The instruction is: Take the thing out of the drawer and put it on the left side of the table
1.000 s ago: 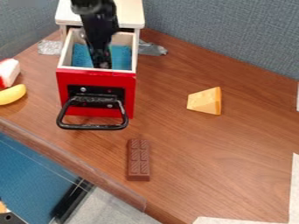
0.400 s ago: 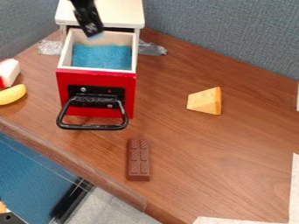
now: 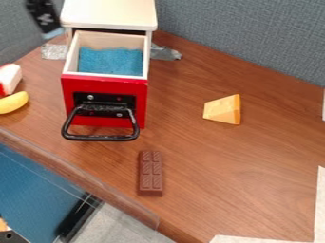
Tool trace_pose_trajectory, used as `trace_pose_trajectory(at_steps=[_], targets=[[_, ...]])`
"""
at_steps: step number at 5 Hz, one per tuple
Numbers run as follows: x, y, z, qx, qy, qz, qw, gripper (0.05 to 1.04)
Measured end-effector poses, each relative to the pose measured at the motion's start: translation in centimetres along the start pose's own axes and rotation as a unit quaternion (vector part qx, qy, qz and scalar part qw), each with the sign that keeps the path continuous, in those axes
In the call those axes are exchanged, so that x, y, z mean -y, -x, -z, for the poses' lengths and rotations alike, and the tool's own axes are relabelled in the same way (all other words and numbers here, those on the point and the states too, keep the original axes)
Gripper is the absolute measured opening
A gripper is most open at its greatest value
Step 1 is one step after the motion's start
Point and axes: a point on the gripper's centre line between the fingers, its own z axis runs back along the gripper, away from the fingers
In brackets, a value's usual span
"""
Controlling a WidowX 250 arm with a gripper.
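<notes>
The pincer (image 3: pixel 52 32) is hanging at the view's upper left (open or closed cannot be told); the drawer (image 3: pixel 105 85) is standing open, blue material (image 3: pixel 111 61) lying inside.

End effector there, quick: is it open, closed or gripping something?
End effector: at the upper left; open, closed or holding something, it cannot be told.

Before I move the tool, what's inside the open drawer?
In the drawer, a blue, cloth-like layer covers the visible bottom. Anything beneath it is covered, and the front panel hides the spot right behind it.
</notes>
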Motion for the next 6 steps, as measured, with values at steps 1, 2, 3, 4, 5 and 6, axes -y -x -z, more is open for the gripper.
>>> trace_pose_trajectory(at_steps=[1,2,3,4,5,6], targets=[[-1.0,2.0,0.2,-0.012,-0.006,-0.013,0.9998,0.463],[-2.4,3.5,1.0,-0.032,-0.001,-0.03,0.999,0.463],[-4.2,5.4,2.9,-0.062,0.022,-0.056,0.9963,0.463],[-4.7,6.6,4.5,-0.079,0.025,-0.058,0.9949,0.463],[-4.6,6.8,6.0,-0.07,0.049,-0.056,0.9948,0.463],[-3.8,7.0,7.6,-0.052,0.083,-0.053,0.9937,0.463]])
